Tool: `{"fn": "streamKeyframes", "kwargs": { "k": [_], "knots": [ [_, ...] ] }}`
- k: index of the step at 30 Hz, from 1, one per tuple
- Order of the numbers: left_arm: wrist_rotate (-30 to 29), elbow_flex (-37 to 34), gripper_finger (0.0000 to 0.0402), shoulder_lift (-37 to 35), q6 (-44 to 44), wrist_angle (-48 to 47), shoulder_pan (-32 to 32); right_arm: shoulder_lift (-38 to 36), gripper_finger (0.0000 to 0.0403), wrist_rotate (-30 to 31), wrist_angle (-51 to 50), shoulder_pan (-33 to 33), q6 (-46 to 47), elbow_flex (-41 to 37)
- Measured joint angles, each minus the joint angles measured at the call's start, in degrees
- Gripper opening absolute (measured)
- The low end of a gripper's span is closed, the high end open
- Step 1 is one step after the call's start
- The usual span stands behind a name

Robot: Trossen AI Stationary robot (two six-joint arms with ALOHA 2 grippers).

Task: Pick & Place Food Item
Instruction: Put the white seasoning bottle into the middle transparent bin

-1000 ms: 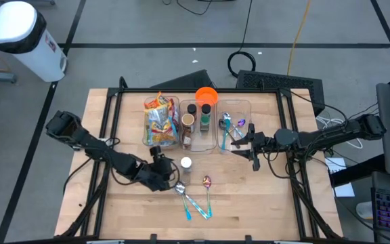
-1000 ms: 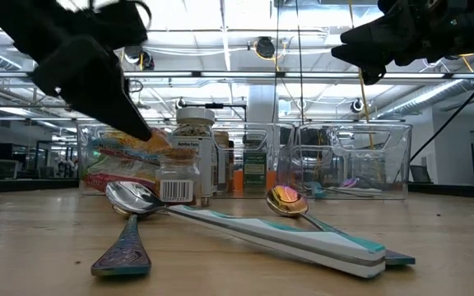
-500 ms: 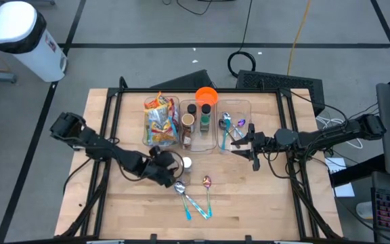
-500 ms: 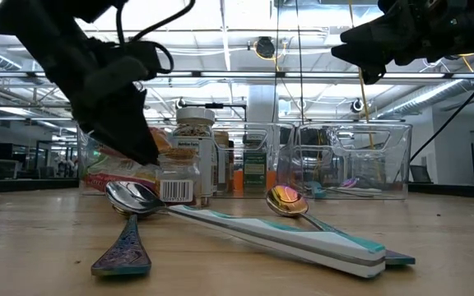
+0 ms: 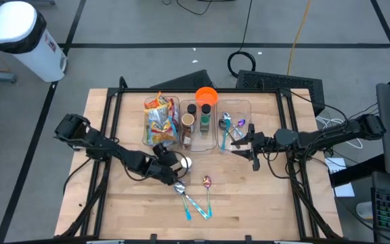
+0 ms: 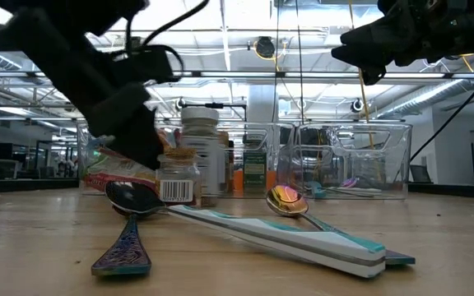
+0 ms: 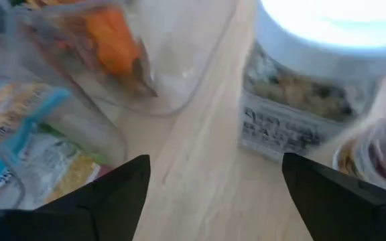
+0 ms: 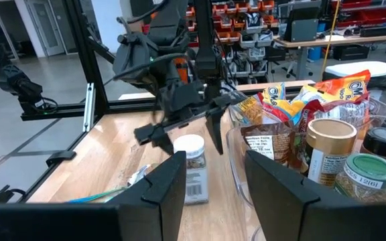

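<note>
A small spice jar (image 5: 186, 163) with a white lid stands upright on the wooden table; it also shows in the low view (image 6: 202, 152), the left wrist view (image 7: 313, 80) and the right wrist view (image 8: 193, 161). My left gripper (image 5: 170, 163) is open, low over the table, right beside the jar on its left side; no touch shows. In the left wrist view (image 7: 213, 167) the jar lies ahead of the fingers, off to one side. My right gripper (image 5: 250, 146) is open and empty, raised beside the right-hand bin.
Three clear bins stand behind the jar: snack bags (image 5: 160, 120), jars (image 5: 198, 125) and spoons (image 5: 232, 125). An orange bowl (image 5: 206, 95) sits behind them. Three teal-handled spoons (image 5: 183, 193) (image 5: 207, 184) lie in front of the jar.
My left gripper has moved toward the table's right and a little toward its far edge, closing in on the spice jar. It has opened wider.
</note>
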Motion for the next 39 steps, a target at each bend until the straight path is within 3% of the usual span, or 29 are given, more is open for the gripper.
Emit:
{"fn": "streamKeyframes", "kwargs": {
  "k": [15,20,39],
  "knots": [
    [1.54,0.00,0.0306,7.15,16.40,22.62,0.63,0.59,0.0144,-0.01,0.47,0.00,0.00,-0.02],
    [6.88,-0.04,0.0299,7.20,18.21,25.85,1.21,0.59,0.0144,-0.01,0.50,0.00,0.00,-0.02],
    [7.37,-0.04,0.0300,7.20,21.97,29.88,4.61,0.59,0.0144,-0.01,0.89,0.00,-0.01,-0.02]
  ]
}}
